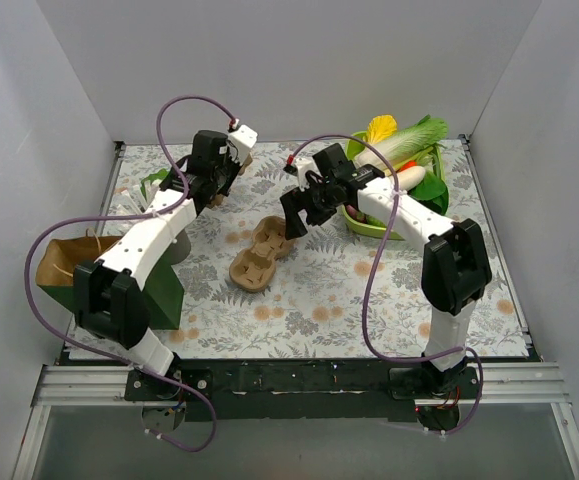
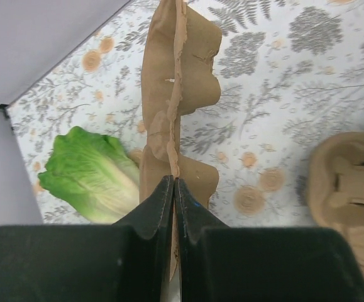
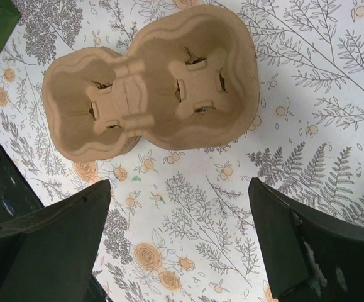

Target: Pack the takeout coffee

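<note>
The takeout coffee cannot be made out in any view; the left gripper [image 2: 174, 189] is clamped tight on the edge of an upright cardboard carrier [image 2: 178, 75], the right gripper [image 3: 178, 189] hangs wide open and empty above a second carrier [image 3: 150, 94] lying flat, and a green bowl [image 1: 361, 227] holds vegetables [image 1: 409, 145].

Upright carrier [image 2: 182, 82] cropped at top edge
</note>
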`<state>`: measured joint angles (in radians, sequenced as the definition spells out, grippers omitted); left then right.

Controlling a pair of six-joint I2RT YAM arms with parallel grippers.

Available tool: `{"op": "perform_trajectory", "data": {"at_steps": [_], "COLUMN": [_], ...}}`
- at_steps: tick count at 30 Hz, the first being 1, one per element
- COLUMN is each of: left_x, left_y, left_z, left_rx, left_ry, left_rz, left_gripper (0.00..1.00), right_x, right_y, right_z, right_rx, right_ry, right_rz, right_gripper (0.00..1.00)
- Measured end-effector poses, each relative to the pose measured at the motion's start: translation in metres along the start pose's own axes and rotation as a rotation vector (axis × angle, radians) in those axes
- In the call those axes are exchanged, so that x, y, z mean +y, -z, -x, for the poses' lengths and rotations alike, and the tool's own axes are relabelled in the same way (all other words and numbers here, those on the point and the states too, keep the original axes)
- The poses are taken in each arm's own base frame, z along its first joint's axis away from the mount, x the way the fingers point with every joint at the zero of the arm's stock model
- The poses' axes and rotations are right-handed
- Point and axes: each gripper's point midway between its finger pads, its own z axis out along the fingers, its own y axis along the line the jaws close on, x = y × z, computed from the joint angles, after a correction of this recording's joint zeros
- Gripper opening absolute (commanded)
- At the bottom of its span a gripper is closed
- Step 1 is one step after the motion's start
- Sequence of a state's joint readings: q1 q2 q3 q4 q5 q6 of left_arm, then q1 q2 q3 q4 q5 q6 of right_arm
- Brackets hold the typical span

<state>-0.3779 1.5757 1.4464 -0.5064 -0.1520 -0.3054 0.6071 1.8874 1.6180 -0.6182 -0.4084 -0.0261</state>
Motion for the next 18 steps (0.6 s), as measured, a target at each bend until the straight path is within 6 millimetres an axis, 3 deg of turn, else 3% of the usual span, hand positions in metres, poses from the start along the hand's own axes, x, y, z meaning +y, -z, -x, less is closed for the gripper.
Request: {"op": "perform_trajectory", "data": {"at_steps": [5,9,10,13,14,18], "left_x": [0.009,0.003,0.000,-0.009,-0.011,-0.019], "left_y": [-0.022,-0.043,-0.047,-0.057,-0.059,-0.053], "left_z": [-0.022,-0.056,-0.065,-0.086,-0.088,-0.080], "left_rx": [0.051,0.120,0.143,0.200,0.205,0.194], "left_ry": [-0.095,-0.155,-0.166,-0.181,-0.176,-0.130], "left_rz": [0.077,0.088,0.083,0.058,0.049,0.003], "left_gripper": [0.00,0.02,0.25,0.49,0.55,0.59], "right_x": [-0.001,0.001,0.002,0.002,0.002,0.003], "right_y": [0.008,0.016,0.018,0.021,0.021,0.024], "right_z": [-0.003,0.000,0.000,0.000,0.001,-0.004], "right_rx": [-0.007,-0.026,-0.030,-0.035,-0.039,-0.037], "right_ry": [-0.008,-0.003,-0.001,0.004,0.005,0.023], "right_rz": [-0.001,0.002,0.002,0.002,0.001,0.006], "right_gripper": [0.98,0.98,0.98,0.98,0.98,0.98]}}
